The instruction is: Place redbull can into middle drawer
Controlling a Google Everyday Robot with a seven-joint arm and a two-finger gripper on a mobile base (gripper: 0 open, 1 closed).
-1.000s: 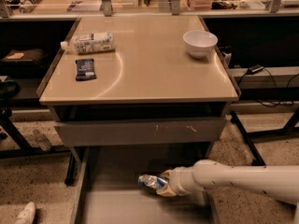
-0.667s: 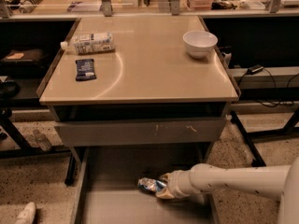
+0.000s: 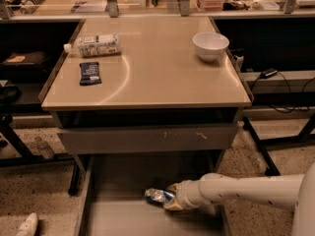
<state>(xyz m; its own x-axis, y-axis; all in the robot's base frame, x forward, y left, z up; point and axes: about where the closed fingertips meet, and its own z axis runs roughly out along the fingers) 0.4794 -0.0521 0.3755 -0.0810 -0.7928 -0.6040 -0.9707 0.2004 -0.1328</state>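
Observation:
The redbull can (image 3: 158, 196), blue and silver, lies on its side at the tips of my gripper (image 3: 170, 199). The gripper is opening at the can's right end. My white arm (image 3: 246, 191) reaches in from the lower right, under the table. The can sits low over the floor of the pulled-out middle drawer (image 3: 120, 178), a wide grey tray, right of its middle. I cannot tell whether the can touches the floor. The drawer's left wall (image 3: 83, 200) runs down toward the front.
A flat grey front panel (image 3: 147, 139) with orange scratches sits above the open drawer. On the tabletop (image 3: 157, 82) are a clear bottle (image 3: 93, 44), a dark-blue snack bar (image 3: 90, 73) and a white bowl (image 3: 210, 45). Table legs and cables stand at the right.
The gripper and the can have sunk slightly toward the drawer floor. Nothing else has moved.

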